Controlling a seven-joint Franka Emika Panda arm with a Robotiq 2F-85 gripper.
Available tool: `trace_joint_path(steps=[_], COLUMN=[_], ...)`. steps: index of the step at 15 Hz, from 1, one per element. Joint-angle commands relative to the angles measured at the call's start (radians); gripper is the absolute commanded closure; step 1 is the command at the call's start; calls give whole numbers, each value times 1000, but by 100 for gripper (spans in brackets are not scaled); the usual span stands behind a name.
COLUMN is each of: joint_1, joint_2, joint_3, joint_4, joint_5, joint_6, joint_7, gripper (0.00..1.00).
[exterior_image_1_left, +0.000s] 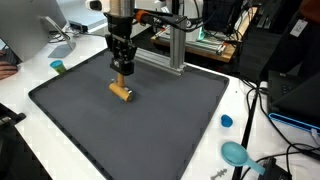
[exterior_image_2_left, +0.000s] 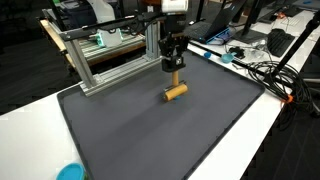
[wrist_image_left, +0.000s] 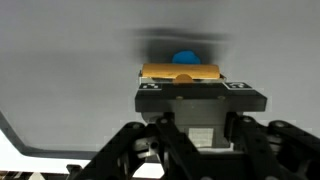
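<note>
Gripping the upright handle of a small tan wooden roller (exterior_image_1_left: 122, 69), the black gripper (exterior_image_1_left: 122, 65) hangs straight down over the dark grey mat (exterior_image_1_left: 180, 115) that covers the white desk (exterior_image_1_left: 25, 115). Its jaws are drawn together on the handle, one on each of two opposite sides, and the handle's lower end pokes out below the fingertips in both exterior views (exterior_image_2_left: 175, 66). In the wrist view the roller's cylinder shows beyond the jaws as a flat yellowish bar. A blue rounded shape (wrist_image_left: 183, 57) shows just beyond it, too blurred to identify.

Directly under the held handle, and joined to it, is the roller's tan wooden cylinder (exterior_image_1_left: 121, 92), near the middle of the mat's far half. A thin dark line runs between the two pieces in an exterior view (exterior_image_2_left: 176, 91).

The handle looks light, stiff and solid, so it should take a firm squeeze without damage. Its smooth wood may slip if pinched near an edge, so the sides at mid-height seem the safest hold, and that is roughly where the jaws sit. The cylinder turns in the roller's frame, so the tool is best held by its handle.

Behind the gripper stands an aluminium frame (exterior_image_1_left: 172, 45). A small blue cap (exterior_image_1_left: 227, 121) and a teal round thing (exterior_image_1_left: 235, 153) lie on the desk beside the mat, well apart from the gripper.
</note>
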Motion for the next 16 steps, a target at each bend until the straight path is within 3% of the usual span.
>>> trace_joint_path(steps=[1,8,16], joint_1=[20,23,15], joint_2=[57,77,103], joint_3=[-14,-6,-7], joint_4=[24,71,90], joint_5=[-35,-36,-31], joint_6=[-65,-190,-225], joint_7=[39,17,1], gripper=[78,78,78])
